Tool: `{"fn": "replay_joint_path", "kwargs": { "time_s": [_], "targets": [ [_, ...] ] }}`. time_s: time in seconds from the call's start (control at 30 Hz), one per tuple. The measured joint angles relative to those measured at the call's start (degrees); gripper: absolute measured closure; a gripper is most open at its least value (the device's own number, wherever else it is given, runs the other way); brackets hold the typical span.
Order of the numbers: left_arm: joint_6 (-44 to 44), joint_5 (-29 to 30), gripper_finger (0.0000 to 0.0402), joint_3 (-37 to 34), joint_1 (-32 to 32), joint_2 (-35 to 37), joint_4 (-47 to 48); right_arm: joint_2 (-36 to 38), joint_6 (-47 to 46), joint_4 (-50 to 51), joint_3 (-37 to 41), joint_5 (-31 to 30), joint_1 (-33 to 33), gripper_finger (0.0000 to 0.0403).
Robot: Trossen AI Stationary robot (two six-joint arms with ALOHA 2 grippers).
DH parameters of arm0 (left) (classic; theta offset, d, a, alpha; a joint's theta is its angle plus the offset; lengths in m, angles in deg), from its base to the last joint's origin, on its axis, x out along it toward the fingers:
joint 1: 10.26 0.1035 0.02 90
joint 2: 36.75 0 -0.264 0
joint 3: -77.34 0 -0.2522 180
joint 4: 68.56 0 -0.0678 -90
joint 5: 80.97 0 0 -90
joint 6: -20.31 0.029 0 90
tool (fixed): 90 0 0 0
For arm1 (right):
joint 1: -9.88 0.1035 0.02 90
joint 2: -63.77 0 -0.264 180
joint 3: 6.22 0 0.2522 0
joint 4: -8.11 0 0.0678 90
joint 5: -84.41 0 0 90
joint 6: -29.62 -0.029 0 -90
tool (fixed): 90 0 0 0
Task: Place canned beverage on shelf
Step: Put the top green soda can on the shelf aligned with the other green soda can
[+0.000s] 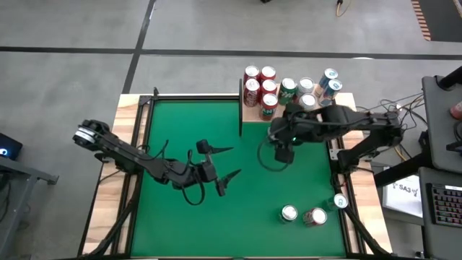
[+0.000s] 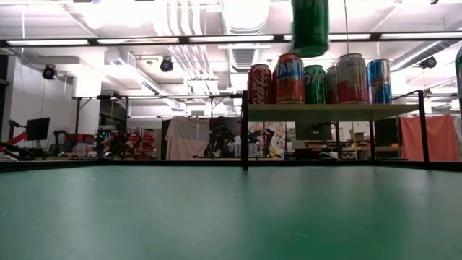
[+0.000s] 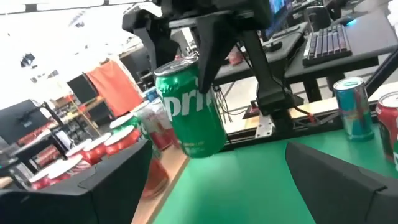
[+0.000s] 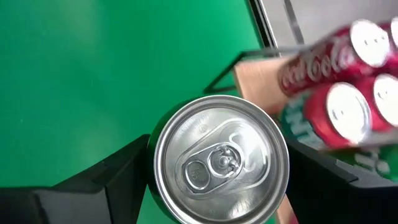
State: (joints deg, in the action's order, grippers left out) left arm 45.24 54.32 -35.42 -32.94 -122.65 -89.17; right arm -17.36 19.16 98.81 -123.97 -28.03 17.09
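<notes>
I'm holding the green soda can (image 3: 189, 109) up in the air with my right claw (image 1: 283, 148) clamped around it, just beside the shelf (image 2: 332, 112) full of cans. My left claw (image 1: 222, 167) is hanging wide open mid-table.

Bright overhead lighting, blurred wrist views

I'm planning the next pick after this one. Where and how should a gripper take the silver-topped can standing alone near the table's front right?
Grip the silver-topped can across its round side wall just below the lid, coming straight down from above. It stands upright, lid up, so the curved wall gives two opposite faces. Set the fingers so neither lands toward the can close on its right. That is likely the clearest approach.
</notes>
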Motion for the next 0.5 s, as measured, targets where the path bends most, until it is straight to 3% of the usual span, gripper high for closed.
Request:
{"fn": "replay_joint_path", "kwargs": {
  "time_s": [0.27,0.5],
  "targets": [
    [0.93,-14.15,0.0047,-3.75,0.26,6.0,1.32,6.34,3.89,0.24,4.55,4.44,-7.07,0.0112],
    [0.12,-20.31,0.0047,-11.76,0.37,14.11,-4.32,10.06,7.47,-2.06,8.88,8.83,-15.32,0.0112]
  ]
}}
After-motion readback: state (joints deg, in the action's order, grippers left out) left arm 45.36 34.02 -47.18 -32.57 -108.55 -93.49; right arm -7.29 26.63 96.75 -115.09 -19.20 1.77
